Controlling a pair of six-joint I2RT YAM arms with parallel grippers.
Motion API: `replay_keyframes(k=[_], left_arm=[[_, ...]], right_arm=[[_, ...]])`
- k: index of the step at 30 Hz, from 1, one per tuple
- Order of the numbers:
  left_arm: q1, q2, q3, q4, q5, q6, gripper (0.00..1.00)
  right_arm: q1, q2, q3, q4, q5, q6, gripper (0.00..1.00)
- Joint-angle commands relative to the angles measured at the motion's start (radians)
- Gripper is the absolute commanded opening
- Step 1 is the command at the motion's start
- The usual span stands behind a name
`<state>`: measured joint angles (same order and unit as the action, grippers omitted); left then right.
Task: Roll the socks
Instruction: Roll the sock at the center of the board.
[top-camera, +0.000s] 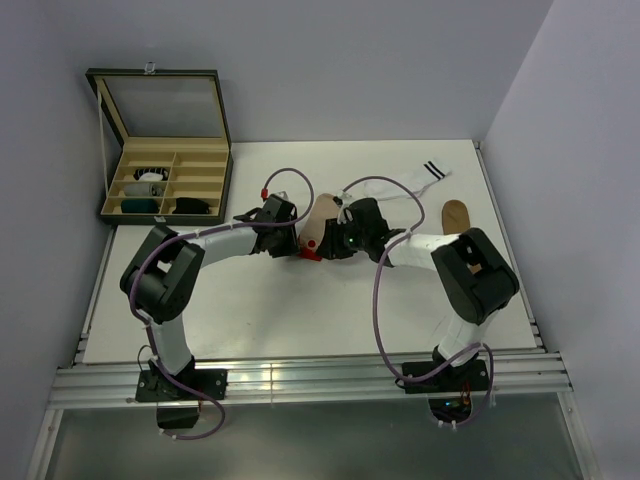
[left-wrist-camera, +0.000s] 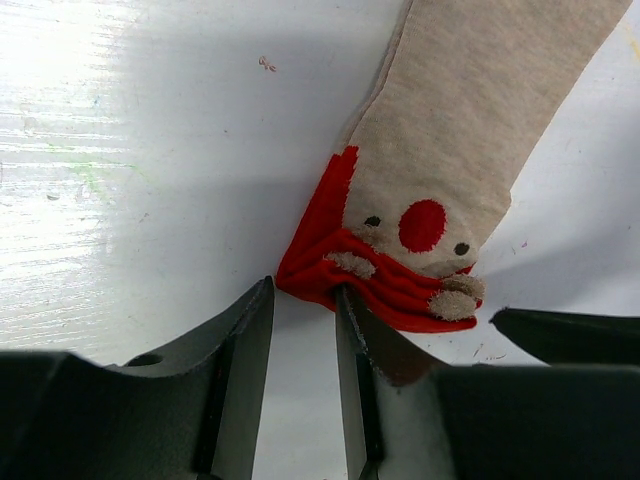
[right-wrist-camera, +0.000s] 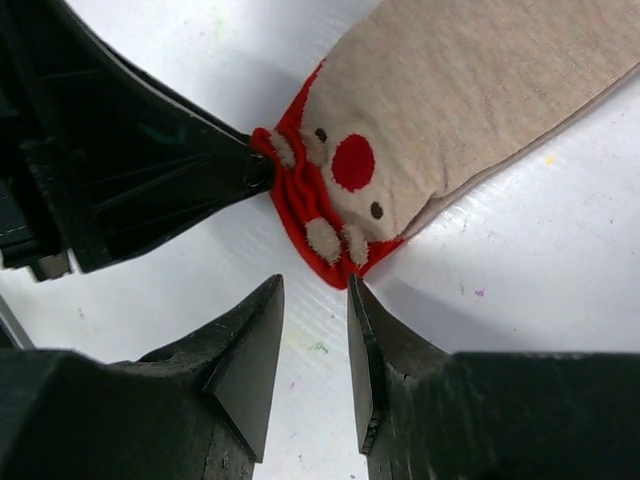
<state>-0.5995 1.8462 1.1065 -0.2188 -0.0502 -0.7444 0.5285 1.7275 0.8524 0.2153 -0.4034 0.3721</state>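
A beige sock (top-camera: 322, 218) with a red patterned cuff (left-wrist-camera: 380, 280) lies flat at mid-table, cuff toward the arms. My left gripper (left-wrist-camera: 303, 300) stands open at the cuff's edge, bare table between its fingers; its right fingertip (left-wrist-camera: 343, 298) touches the red fabric. My right gripper (right-wrist-camera: 313, 290) is open too, just short of the cuff (right-wrist-camera: 300, 215), one fingertip (right-wrist-camera: 354, 290) at its lower corner. In the right wrist view the left gripper's finger (right-wrist-camera: 190, 170) presses against the cuff's side. Both grippers (top-camera: 290, 238) (top-camera: 338, 243) flank the cuff from above.
A white sock with black stripes (top-camera: 424, 178) and a brown sock (top-camera: 457, 213) lie at the back right. An open compartment box (top-camera: 215, 190) with rolled socks inside stands at the back left, lid upright.
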Motion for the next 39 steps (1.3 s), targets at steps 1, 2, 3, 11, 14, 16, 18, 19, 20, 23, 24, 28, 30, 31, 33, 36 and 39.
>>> replay_keyframes(k=[1,2,3,11,14,16,18,19,20,23,24,28,30,31,33,36,39], left_arm=[[-0.002,0.038,0.001,-0.073,-0.039,0.027,0.37],[-0.002,0.038,0.001,-0.073,-0.037,0.027,0.37],[-0.002,0.038,0.001,-0.073,-0.037,0.027,0.37],[-0.002,0.035,0.000,-0.071,-0.039,0.025,0.37],[-0.002,0.033,-0.004,-0.070,-0.040,0.025,0.37],[-0.002,0.030,-0.005,-0.070,-0.042,0.023,0.37],[-0.002,0.019,-0.011,-0.065,-0.042,0.020,0.37],[-0.002,0.016,-0.013,-0.063,-0.045,0.019,0.37],[-0.002,0.004,-0.014,-0.059,-0.045,0.016,0.38],[0.000,-0.034,-0.036,-0.047,-0.054,-0.001,0.41],[0.001,-0.047,-0.049,-0.039,-0.059,-0.016,0.43],[0.003,-0.136,-0.108,-0.005,-0.083,-0.081,0.54],[0.004,-0.197,-0.160,0.030,-0.099,-0.131,0.57],[0.004,-0.215,-0.178,0.042,-0.100,-0.148,0.60],[0.006,-0.260,-0.230,0.065,-0.108,-0.199,0.60],[0.006,-0.301,-0.302,0.130,-0.105,-0.266,0.59],[0.009,-0.306,-0.339,0.171,-0.100,-0.312,0.55]], right_arm=[[0.010,0.027,0.051,0.033,0.034,-0.038,0.39],[0.010,0.038,0.056,0.032,0.037,-0.039,0.39],[0.010,0.043,0.062,0.033,0.037,-0.042,0.39],[0.010,0.096,0.092,0.032,0.037,-0.042,0.38],[0.010,0.110,0.108,0.026,0.035,-0.038,0.29],[0.010,0.129,0.122,0.004,0.032,-0.029,0.20],[0.010,0.145,0.129,-0.019,0.038,-0.012,0.13],[0.008,0.152,0.132,-0.033,0.040,-0.006,0.05],[0.008,0.159,0.135,-0.053,0.041,0.017,0.03],[0.002,0.187,0.154,-0.129,0.040,0.062,0.00],[0.002,0.194,0.172,-0.152,0.040,0.097,0.00],[0.001,0.222,0.178,-0.198,-0.018,0.246,0.00],[-0.001,0.237,0.156,-0.176,-0.075,0.353,0.00],[-0.001,0.242,0.145,-0.160,-0.096,0.387,0.00],[-0.001,0.250,0.108,-0.099,-0.135,0.485,0.00],[0.001,0.248,0.070,-0.041,-0.141,0.579,0.00],[0.008,0.247,0.050,-0.011,-0.126,0.633,0.00]])
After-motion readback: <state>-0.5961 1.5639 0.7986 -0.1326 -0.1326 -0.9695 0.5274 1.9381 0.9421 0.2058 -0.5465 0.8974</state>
